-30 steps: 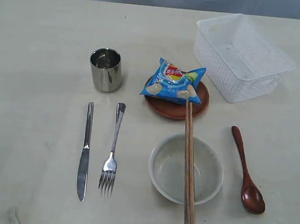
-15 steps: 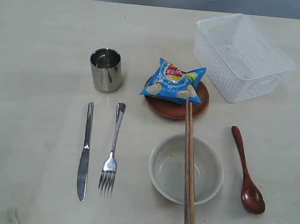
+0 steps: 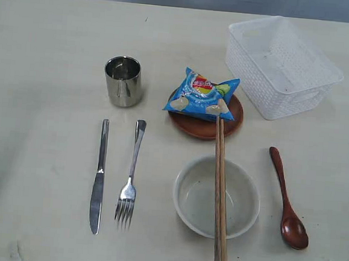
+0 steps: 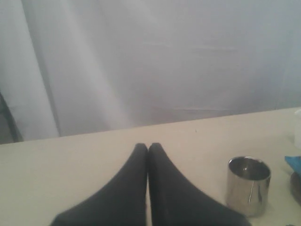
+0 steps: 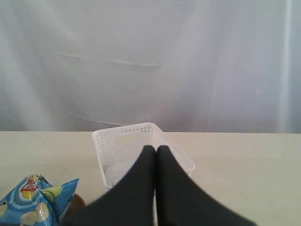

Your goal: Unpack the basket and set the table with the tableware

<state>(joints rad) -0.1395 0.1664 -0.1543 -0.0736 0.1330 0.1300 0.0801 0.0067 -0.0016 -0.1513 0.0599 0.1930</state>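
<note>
The white lattice basket (image 3: 282, 65) stands at the back right of the cream table (image 3: 46, 66), with nothing inside. The tableware is laid out: steel cup (image 3: 123, 80), knife (image 3: 99, 176), fork (image 3: 130, 175), white bowl (image 3: 216, 197) with wooden chopsticks (image 3: 220, 191) lying across it, dark red spoon (image 3: 287, 200), and a reddish-brown plate (image 3: 206, 122). Neither arm shows in the exterior view. My left gripper (image 4: 148, 147) is shut and holds nothing, with the cup (image 4: 248, 185) beside it. My right gripper (image 5: 155, 149) is shut and holds nothing, in front of the basket (image 5: 123, 145).
A blue snack bag (image 3: 202, 97) lies on the plate, and the chopsticks' far ends rest against it. The bag (image 5: 35, 203) also shows in the right wrist view. A pale curtain (image 4: 150, 61) hangs behind the table's far edge.
</note>
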